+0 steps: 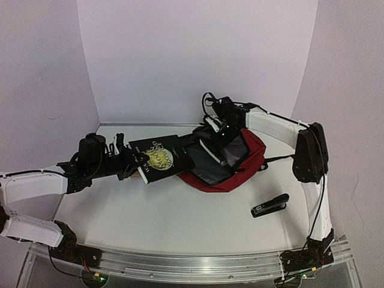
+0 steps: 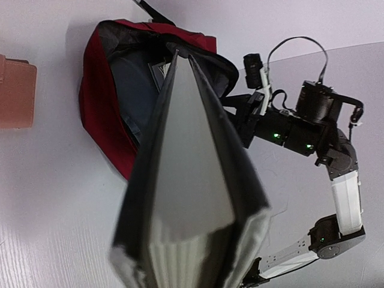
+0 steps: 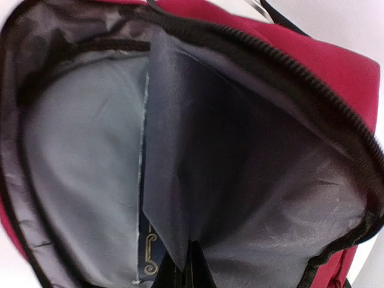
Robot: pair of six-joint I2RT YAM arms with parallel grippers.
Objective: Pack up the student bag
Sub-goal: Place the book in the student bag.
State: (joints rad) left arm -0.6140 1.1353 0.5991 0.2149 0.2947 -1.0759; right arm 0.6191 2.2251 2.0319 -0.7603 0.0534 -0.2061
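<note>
The student bag (image 1: pixel 240 171), dark red with grey lining, lies open at mid-table. My right gripper (image 1: pixel 219 135) is at its mouth, shut on a fold of the grey lining (image 3: pixel 198 180), and the closed black fingertips (image 3: pixel 201 273) pinch the fabric's lower edge. My left gripper (image 1: pixel 133 159) is shut on a black book (image 1: pixel 161 158) with a gold emblem and holds it above the table, left of the bag. In the left wrist view the book (image 2: pixel 192 156) stands edge-on, its far end at the bag's opening (image 2: pixel 150 72). The left fingers are hidden behind it.
A black stapler (image 1: pixel 270 205) lies on the table at the front right. A pinkish-tan flat object (image 2: pixel 15 90) lies left of the bag, partly under the book in the top view. Inside the bag, behind the lining, a dark blue item with a gold curl (image 3: pixel 150 264) shows.
</note>
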